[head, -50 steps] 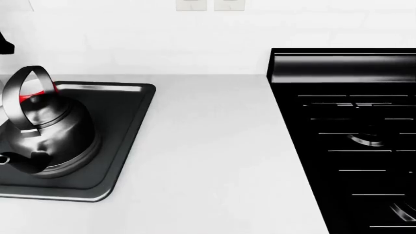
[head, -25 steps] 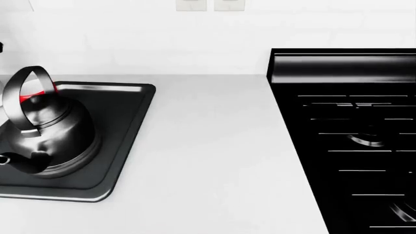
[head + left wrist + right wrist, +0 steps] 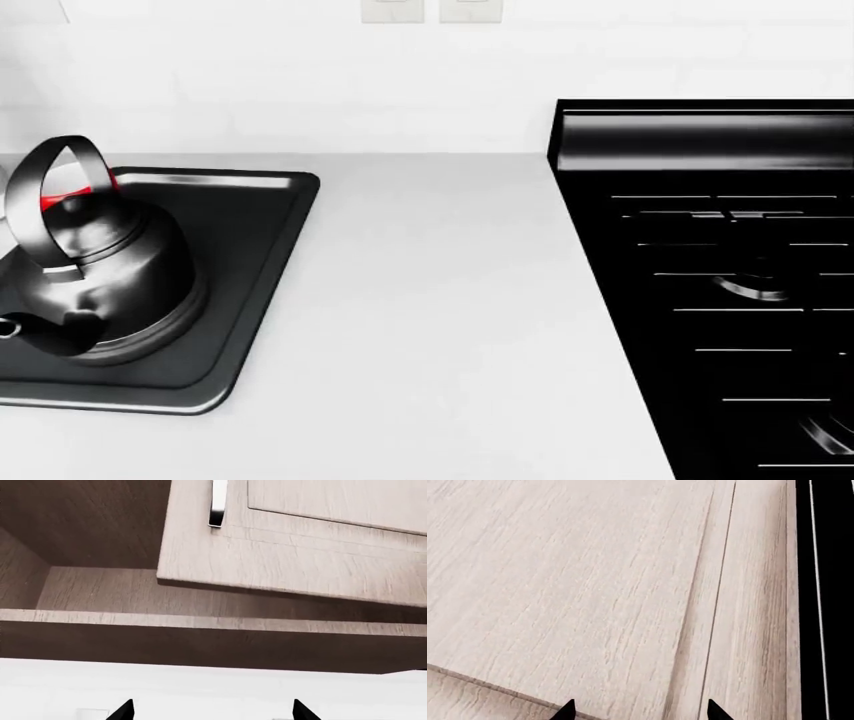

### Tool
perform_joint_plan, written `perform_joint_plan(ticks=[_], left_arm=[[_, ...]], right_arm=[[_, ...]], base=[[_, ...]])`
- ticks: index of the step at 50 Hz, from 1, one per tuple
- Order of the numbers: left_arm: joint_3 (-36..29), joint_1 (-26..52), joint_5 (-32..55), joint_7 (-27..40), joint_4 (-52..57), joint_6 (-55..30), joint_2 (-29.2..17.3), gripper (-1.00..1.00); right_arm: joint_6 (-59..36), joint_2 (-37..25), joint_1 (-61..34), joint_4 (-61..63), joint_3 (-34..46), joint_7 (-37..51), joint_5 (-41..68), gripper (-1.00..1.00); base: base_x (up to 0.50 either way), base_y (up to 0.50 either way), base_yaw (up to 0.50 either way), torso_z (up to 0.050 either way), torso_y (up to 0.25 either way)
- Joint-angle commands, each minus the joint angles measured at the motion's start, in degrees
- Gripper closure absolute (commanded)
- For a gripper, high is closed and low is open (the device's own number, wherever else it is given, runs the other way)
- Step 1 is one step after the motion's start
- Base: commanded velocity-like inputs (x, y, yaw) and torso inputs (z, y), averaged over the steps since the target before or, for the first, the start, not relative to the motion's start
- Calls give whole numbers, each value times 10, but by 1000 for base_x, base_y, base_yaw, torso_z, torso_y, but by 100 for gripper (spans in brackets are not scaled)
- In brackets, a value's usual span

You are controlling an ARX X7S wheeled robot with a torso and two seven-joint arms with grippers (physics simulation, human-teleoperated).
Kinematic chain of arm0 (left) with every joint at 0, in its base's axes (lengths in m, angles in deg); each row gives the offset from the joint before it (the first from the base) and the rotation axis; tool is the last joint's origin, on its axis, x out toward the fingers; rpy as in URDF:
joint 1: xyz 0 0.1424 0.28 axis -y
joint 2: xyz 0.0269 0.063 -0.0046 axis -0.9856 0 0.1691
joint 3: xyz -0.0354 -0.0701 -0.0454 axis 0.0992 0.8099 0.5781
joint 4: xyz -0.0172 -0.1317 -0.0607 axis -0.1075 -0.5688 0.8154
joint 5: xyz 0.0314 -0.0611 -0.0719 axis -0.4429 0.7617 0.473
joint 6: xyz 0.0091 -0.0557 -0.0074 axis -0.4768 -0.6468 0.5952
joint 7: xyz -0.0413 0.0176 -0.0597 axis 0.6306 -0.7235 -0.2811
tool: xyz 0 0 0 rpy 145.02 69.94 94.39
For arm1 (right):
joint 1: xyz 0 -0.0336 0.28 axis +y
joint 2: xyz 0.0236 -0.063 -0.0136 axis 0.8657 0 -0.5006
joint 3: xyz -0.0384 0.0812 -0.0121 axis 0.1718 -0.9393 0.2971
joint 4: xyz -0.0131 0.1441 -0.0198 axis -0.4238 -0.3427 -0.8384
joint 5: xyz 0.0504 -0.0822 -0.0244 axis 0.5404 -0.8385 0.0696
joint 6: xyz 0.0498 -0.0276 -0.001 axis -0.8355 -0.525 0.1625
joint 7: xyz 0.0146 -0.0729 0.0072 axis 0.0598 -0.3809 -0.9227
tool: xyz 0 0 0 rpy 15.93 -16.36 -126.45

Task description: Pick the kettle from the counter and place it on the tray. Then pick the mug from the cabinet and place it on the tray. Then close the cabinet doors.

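Note:
In the head view the dark glossy kettle (image 3: 100,270) stands on the dark tray (image 3: 260,260) at the left of the white counter (image 3: 441,330). A bit of the red mug (image 3: 64,197) shows behind the kettle, through its loop handle. Neither gripper shows in the head view. In the left wrist view my left gripper (image 3: 213,715) is open and empty below the wooden cabinet, whose door (image 3: 300,555) with a metal handle (image 3: 218,502) stands ajar beside the open inside (image 3: 87,525). My right gripper (image 3: 640,714) is open and empty, close to a wooden cabinet door face (image 3: 594,580).
A black stove top (image 3: 721,290) with grates fills the right of the head view. A white wall with two outlets (image 3: 427,8) runs behind the counter. A black strip (image 3: 827,600) borders the door in the right wrist view.
A dark piece of the left arm at the head view's upper left edge has moved left out of view. The kettle, the mug and the tray have not moved.

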Motion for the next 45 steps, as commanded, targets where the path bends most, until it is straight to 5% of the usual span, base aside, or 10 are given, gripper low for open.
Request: perform_joint_plan(ticks=[1, 36, 45], left_arm=[[4, -14, -8, -7, 1, 8, 0, -100], [1, -42, -32, -23, 0, 29, 0, -100], [3, -48, -34, -25, -2, 34, -2, -100]], right_arm=[[-93, 18, 68, -170, 143, -27, 50, -100], [-115, 61, 90, -259, 359, -38, -99, -100], [-115, 61, 88, -256, 364, -24, -110, -100]], base=[[0, 0, 4, 0, 0], [4, 1, 1, 0, 0], [4, 0, 0, 0, 0]])
